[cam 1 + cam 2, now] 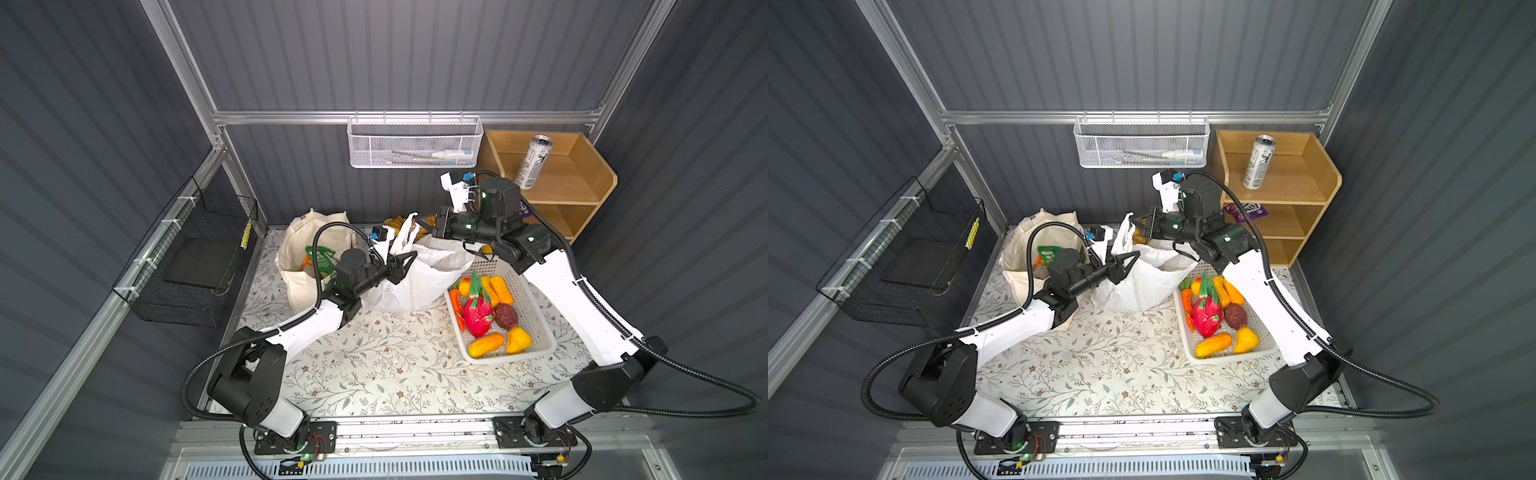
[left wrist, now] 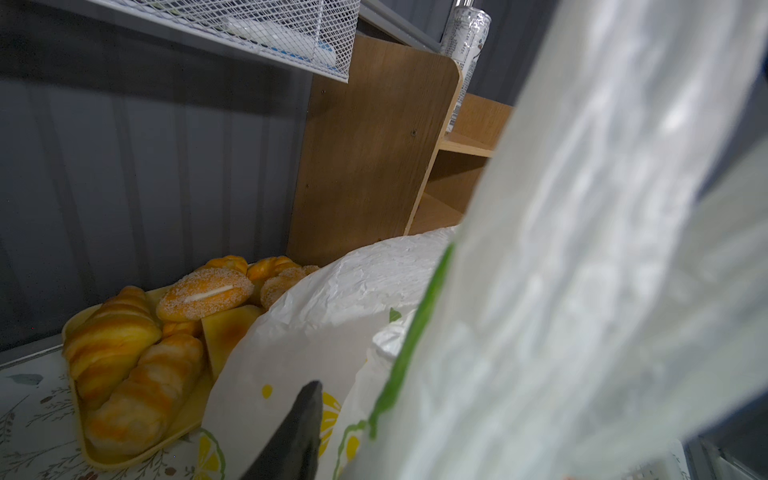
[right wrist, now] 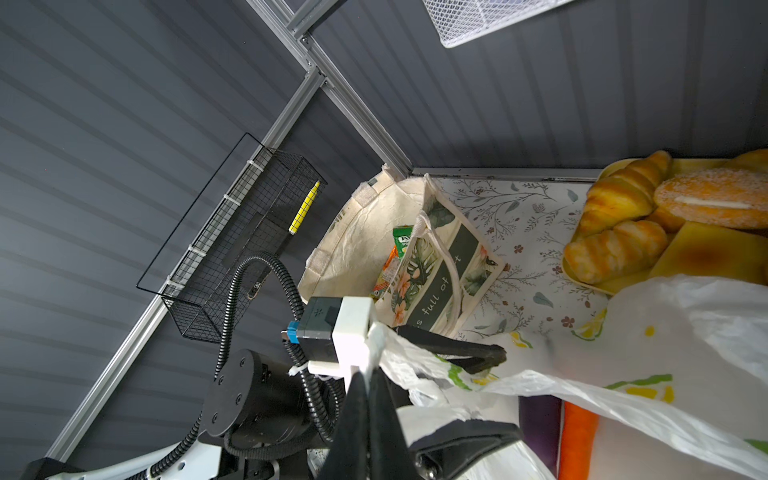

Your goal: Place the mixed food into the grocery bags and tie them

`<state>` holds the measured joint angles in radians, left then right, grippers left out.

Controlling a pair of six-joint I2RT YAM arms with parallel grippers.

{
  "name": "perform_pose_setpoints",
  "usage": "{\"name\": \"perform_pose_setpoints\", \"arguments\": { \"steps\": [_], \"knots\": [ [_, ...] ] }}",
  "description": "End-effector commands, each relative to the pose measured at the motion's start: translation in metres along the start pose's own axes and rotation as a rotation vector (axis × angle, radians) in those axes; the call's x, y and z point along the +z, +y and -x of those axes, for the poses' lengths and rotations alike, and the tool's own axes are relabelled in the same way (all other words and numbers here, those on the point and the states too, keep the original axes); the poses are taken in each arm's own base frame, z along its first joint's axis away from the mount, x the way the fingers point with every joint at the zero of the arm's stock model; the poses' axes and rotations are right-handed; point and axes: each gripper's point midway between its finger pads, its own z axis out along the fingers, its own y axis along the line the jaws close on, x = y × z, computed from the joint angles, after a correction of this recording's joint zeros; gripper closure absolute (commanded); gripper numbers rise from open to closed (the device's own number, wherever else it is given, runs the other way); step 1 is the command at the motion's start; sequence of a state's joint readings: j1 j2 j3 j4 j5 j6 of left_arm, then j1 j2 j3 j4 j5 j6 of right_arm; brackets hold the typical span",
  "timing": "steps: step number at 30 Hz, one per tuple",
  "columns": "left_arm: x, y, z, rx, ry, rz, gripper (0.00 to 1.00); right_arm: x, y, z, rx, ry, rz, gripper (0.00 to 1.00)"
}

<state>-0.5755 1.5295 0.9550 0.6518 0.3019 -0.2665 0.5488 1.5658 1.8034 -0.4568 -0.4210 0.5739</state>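
The lemon-printed white plastic bag (image 1: 419, 278) (image 1: 1142, 282) (image 3: 685, 324) stands mid-table, and something dark purple (image 3: 538, 428) shows inside it. My right gripper (image 1: 422, 226) (image 3: 368, 372) is shut on one of its handles (image 1: 409, 222), holding it up. My left gripper (image 1: 399, 266) (image 1: 1125, 262) is open, its fingers (image 3: 490, 357) straddling the other handle's plastic. One finger (image 2: 305, 428) shows in the left wrist view; the other is hidden behind the plastic. The cream tote (image 1: 299, 270) (image 3: 357, 249) holds green (image 3: 403, 241) and orange packets. The drink can (image 1: 534, 162) (image 1: 1258, 162) stands on the shelf.
A white basket (image 1: 536, 332) with the dragon fruit (image 1: 478, 316) and toy produce sits right of the bag. A yellow tray of bread (image 2: 124, 353) (image 3: 623, 232) lies behind it. The wooden shelf (image 1: 582, 178), white mesh wall basket (image 1: 415, 145) and black wire basket (image 1: 195, 257) line the walls.
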Motion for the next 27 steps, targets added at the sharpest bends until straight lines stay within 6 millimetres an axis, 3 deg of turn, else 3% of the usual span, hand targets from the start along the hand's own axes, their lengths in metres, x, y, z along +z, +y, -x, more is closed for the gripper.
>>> {"name": "perform_pose_setpoints", "arguments": {
  "steps": [1,4,9,12,16,18,21,27],
  "knots": [
    [0.0,-0.011,0.03,0.016,-0.086,-0.028,0.48,-0.007,0.008,0.005,-0.007,-0.031,0.024,1.0],
    [0.004,-0.012,0.03,0.014,-0.087,-0.042,0.62,-0.007,0.008,0.005,-0.006,-0.029,0.025,1.0],
    [0.006,-0.012,0.03,-0.014,-0.106,-0.054,0.99,-0.007,0.009,0.003,-0.021,-0.014,0.027,1.0],
    [0.006,-0.01,0.032,-0.037,-0.106,-0.054,1.0,-0.026,0.0,0.013,-0.072,-0.033,-0.03,0.66],
    [0.003,-0.005,0.029,-0.042,-0.06,-0.029,1.0,-0.075,-0.043,0.017,-0.082,-0.101,-0.188,0.43],
    [-0.001,-0.002,0.029,-0.047,-0.054,-0.019,1.0,-0.105,-0.074,0.014,-0.088,-0.145,-0.325,0.3],
    [-0.005,-0.007,0.029,-0.047,-0.044,-0.043,1.0,-0.132,-0.1,-0.005,-0.133,-0.152,-0.443,0.19],
    [-0.006,-0.012,0.029,-0.059,-0.035,-0.074,1.0,-0.144,-0.127,-0.033,-0.257,-0.138,-0.538,0.11]
  ]
}}
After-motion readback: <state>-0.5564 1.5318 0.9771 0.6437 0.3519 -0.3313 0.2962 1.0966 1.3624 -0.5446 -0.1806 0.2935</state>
